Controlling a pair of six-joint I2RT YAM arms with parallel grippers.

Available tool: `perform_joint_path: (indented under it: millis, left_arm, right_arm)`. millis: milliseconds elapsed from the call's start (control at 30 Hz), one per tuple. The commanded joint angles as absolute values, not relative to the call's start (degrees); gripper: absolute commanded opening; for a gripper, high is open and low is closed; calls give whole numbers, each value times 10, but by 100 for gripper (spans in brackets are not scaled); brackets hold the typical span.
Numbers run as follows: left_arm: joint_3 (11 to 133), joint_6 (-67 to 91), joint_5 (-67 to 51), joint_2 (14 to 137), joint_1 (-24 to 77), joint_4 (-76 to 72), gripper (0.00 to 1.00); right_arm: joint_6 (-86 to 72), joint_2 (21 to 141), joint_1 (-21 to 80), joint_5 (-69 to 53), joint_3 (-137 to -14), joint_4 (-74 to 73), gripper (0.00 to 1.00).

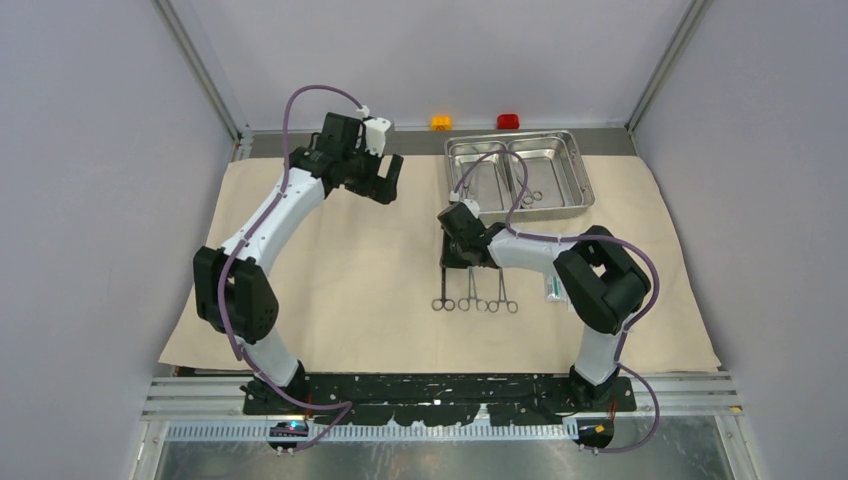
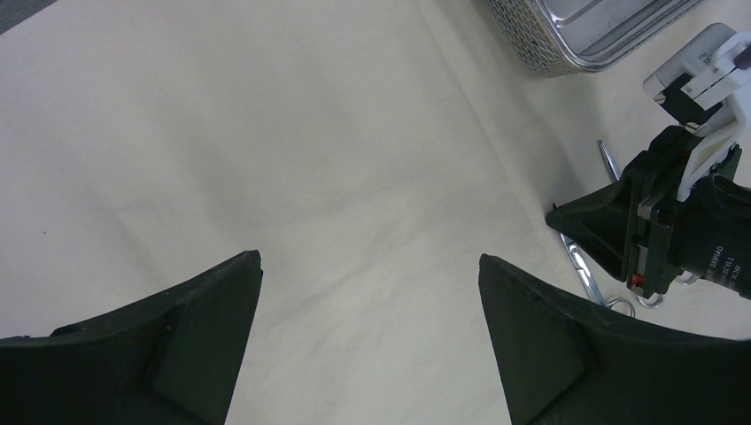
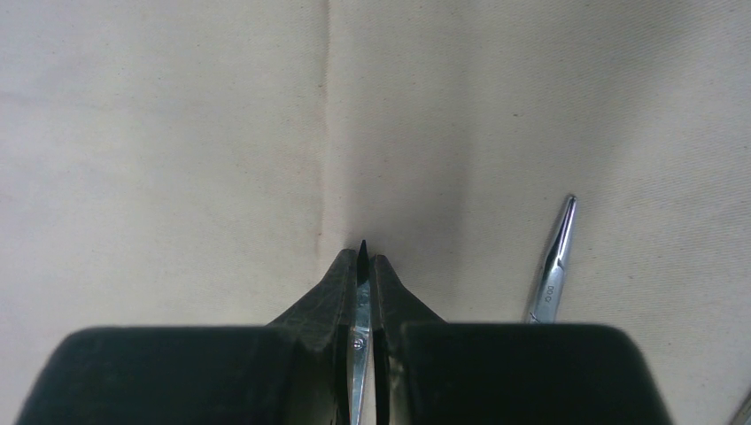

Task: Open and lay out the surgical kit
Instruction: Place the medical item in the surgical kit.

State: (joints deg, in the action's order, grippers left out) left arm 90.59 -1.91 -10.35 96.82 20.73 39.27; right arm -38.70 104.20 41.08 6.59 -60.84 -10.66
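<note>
The big beige cloth (image 1: 350, 270) lies spread flat over the table. On it, toward the back right, stands the shiny two-compartment steel tray (image 1: 573, 170), with ring-handled tools (image 1: 530, 197) still inside. Two slim clamps (image 1: 490, 300) and a pair of scissors lie side by side on the cloth, rings toward me. My right gripper (image 1: 447, 262) (image 3: 363, 261) is shut on the tip end of the leftmost tool, the scissors, low over the cloth. A neighbouring clamp (image 3: 551, 266) lies just right of it. My left gripper (image 1: 385, 185) (image 2: 370, 261) hangs open and empty over bare cloth, left of the tray.
A white and teal packet (image 1: 552, 290) lies on the cloth beside my right arm. A small orange block (image 1: 441, 122) and a red block (image 1: 508, 121) sit behind the tray by the back wall. The tray's corner (image 2: 567, 35) shows in the left wrist view.
</note>
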Motion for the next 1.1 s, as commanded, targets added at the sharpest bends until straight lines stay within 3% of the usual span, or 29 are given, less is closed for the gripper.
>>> perform_joint_path:
  millis: [0,900,1067]
  left_arm:
    - [903,-15,-114,945,208,373,95]
    - [906,-11,-120,948,208,375,95]
    - [910,-11,-120,954,208,378,95]
  right_arm:
    - [-383,1043,416,87,-612,-86,1]
    - [-387,1028,416,93,-603,-91,5]
    - [-389,1025,415,87,-605,-93,14]
